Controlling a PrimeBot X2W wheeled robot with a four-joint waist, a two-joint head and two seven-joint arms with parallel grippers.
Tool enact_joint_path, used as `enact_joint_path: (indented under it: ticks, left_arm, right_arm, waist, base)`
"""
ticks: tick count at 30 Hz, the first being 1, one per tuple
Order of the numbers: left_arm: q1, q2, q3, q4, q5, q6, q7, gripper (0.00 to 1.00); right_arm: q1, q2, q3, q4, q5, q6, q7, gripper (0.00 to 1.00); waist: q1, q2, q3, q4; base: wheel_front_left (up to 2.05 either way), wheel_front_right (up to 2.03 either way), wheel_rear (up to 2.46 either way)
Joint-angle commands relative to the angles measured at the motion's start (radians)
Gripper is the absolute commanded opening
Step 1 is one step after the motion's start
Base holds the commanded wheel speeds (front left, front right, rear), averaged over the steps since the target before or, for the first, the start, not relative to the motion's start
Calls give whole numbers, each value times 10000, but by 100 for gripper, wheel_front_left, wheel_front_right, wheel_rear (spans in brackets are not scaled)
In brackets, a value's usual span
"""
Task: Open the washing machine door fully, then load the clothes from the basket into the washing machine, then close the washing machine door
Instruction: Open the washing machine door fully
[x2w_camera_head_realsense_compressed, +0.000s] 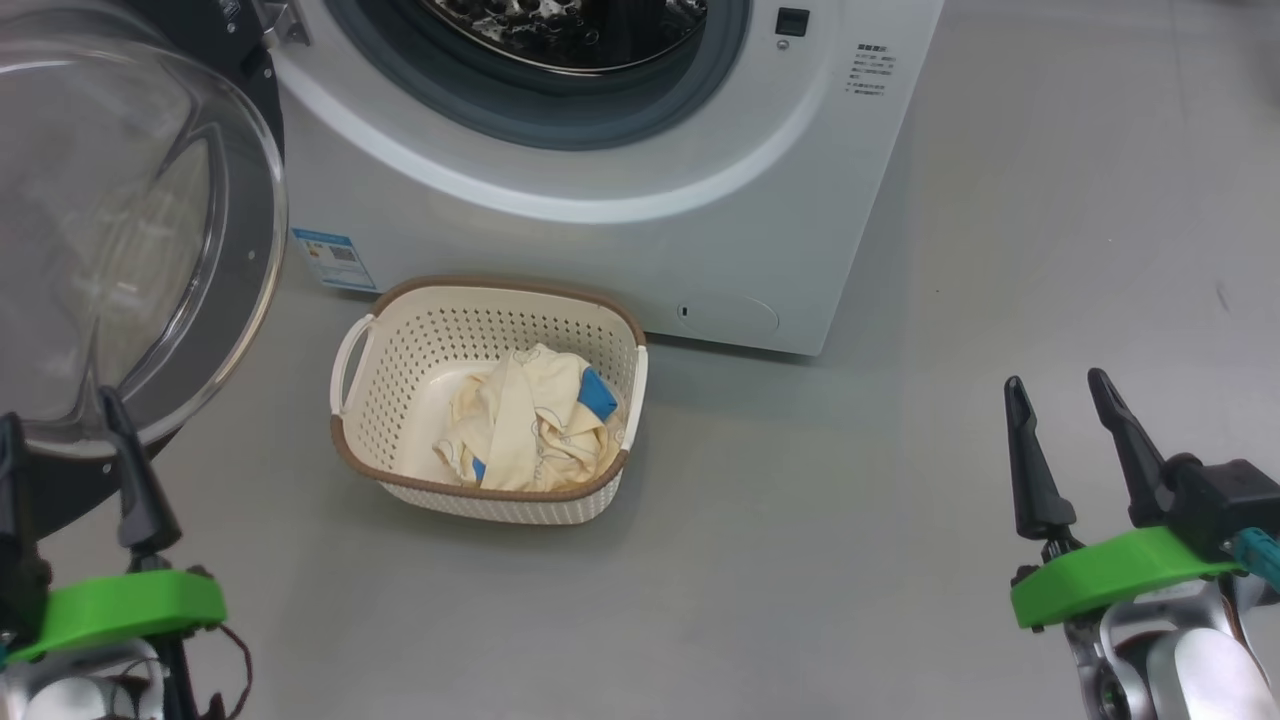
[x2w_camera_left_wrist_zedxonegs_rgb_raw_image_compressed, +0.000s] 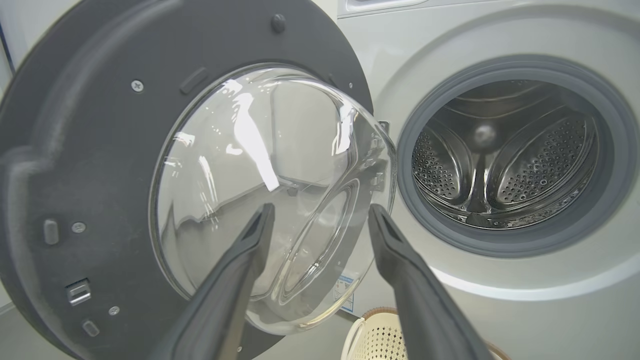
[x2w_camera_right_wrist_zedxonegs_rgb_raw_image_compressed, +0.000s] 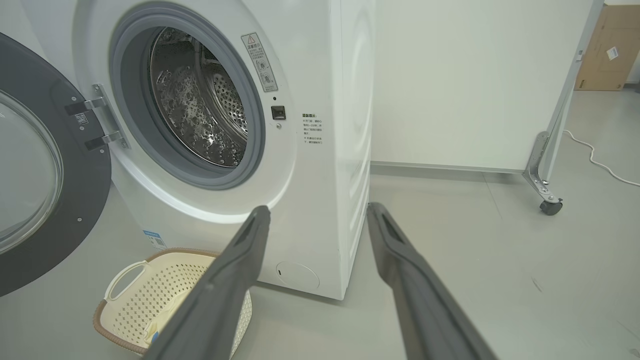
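Left claw, right claw: both spread, empty. Basket of clothes on floor ahead, between them; door open.

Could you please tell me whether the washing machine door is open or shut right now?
Open. The washing machine door is swung wide on its hinges, its inner side facing out, and the drum is fully exposed.

washing machine door stood wide open at left; clothes lay bunched in cream basket, just before washing machine.
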Motion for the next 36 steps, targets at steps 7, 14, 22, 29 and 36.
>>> enact_joint_path:
  ticks: [7,14,22,29,36]
  left_arm:
    - [148,-106,-804,-808,140,-475,460,100]
    - [259,-326,-1771,-429,-38,-741,761,100]
    - [268,-413,-2289,214,-158,-682,771,100]
    - [163,-379,-2457,601,-36,-568,882,100]
    - [84,-346,-2499,789,-35,-452,828,100]
  right_arm:
    - [-69,-81,260,-358,-70,14,-18,100]
    - [-50,-81,375,-196,-83,14,-105,100]
    - [92,-81,385,-150,-207,14,-134,100]
    - [205,-81,345,-220,-268,14,-107,100]
    - [283,-81,339,-222,-193,14,-92,100]
  waist:
    - [0,0,-78,-470]
    - [0,0,-260,-1057]
    - [0,0,-494,-1632]
    - [0,0,-572,-1914]
    - [0,0,-665,-2070]
  base:
    - [0,0,0]
    - [0,0,0]
    - [0,0,0]
    - [0,0,0]
    - [0,0,0]
